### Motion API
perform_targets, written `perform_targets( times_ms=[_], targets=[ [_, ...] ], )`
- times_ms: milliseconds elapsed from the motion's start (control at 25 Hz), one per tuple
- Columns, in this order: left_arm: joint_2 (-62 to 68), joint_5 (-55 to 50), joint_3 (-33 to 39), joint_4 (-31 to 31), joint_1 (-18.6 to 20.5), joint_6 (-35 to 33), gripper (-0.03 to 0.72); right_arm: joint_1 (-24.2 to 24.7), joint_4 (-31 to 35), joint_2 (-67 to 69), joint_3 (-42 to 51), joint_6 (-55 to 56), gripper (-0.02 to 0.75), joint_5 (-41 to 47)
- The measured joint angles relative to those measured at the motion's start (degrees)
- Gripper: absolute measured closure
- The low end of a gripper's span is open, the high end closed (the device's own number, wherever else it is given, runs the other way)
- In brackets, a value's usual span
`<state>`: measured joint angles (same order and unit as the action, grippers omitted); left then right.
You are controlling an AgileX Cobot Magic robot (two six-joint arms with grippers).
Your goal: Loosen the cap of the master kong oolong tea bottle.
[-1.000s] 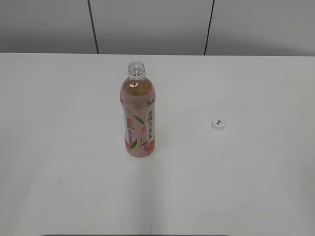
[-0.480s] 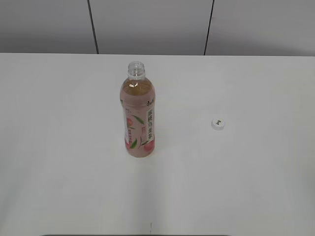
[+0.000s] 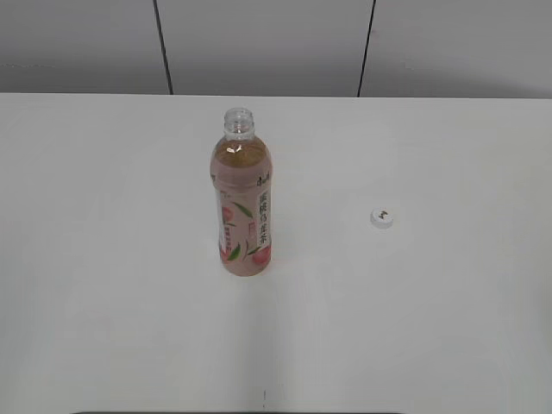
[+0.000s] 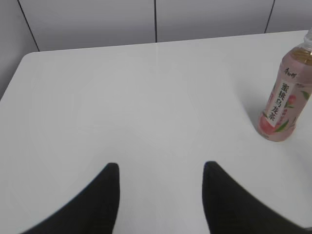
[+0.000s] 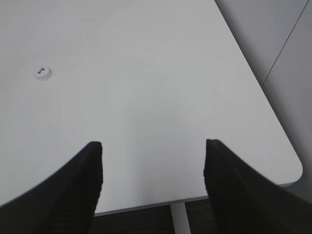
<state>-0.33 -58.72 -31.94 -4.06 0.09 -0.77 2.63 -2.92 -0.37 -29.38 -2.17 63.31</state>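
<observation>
White tabletop [image 3: 129, 302] fills the exterior view, and the bottle [image 3: 242, 207] stands upright near the middle, neck open, amber tea up to the shoulder, pink label with peaches facing the camera. Off to its right, well apart, the cap [image 3: 382, 217] lies flat on the tabletop, dark mark up. No arm shows in this view.

Over to the left wrist view: the left tool [image 4: 158, 195] hangs high over bare tabletop [image 4: 122, 97], its two dark fingers spread wide with nothing between them. The bottle [image 4: 285, 105] stands at the far right edge of the picture, its top cut off by the frame, well away from the fingers.

Now the right wrist view: the right tool [image 5: 152, 185] is also spread wide and empty, poised above the near edge of the tabletop [image 5: 146, 73], close to its rounded corner. The cap [image 5: 43, 73] sits up at the far left, small and alone, well clear of the fingers.
</observation>
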Motion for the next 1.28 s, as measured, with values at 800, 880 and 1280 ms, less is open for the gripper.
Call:
perform_targets(
  times_ms=[800, 880, 1280],
  targets=[
    [0.00, 0.00, 0.00, 0.58, 0.40, -1.03, 0.424, 0.00, 0.00, 0.00, 0.00, 0.00, 0.240, 0.00],
    [0.00, 0.00, 0.00, 0.68, 0.40, -1.30, 0.435, 0.00, 0.00, 0.00, 0.00, 0.00, 0.240, 0.00],
    [0.00, 0.00, 0.00, 0.80, 0.40, -2.12, 0.447, 0.00, 0.00, 0.00, 0.00, 0.00, 0.240, 0.00]
  ],
)
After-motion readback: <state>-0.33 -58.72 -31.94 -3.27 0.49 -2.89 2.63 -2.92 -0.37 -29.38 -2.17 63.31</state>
